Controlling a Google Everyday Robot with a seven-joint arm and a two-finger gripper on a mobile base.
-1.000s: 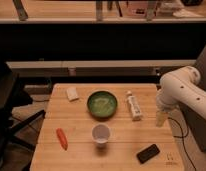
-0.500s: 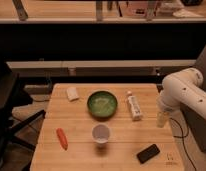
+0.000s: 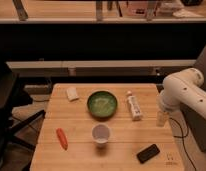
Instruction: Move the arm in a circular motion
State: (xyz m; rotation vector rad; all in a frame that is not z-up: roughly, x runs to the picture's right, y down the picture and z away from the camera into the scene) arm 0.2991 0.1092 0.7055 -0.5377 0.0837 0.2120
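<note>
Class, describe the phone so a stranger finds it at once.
Find the wooden table. The gripper of the white arm hangs at its right edge; in front of that, by the near corner, lies the phone. It alone is flat and black; the neighbouring cup is white.

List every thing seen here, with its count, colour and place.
table: one, light wood, centre
bowl: one, green, mid-table
cup: one, white, near side of bowl
carrot-like stick: one, orange, near left
small block: one, white, far left
bottle: one, white, lying right of bowl
flat device: one, black, near right
arm: one, white, over right edge
pincer: one, pale, below arm, at table's right edge
</note>
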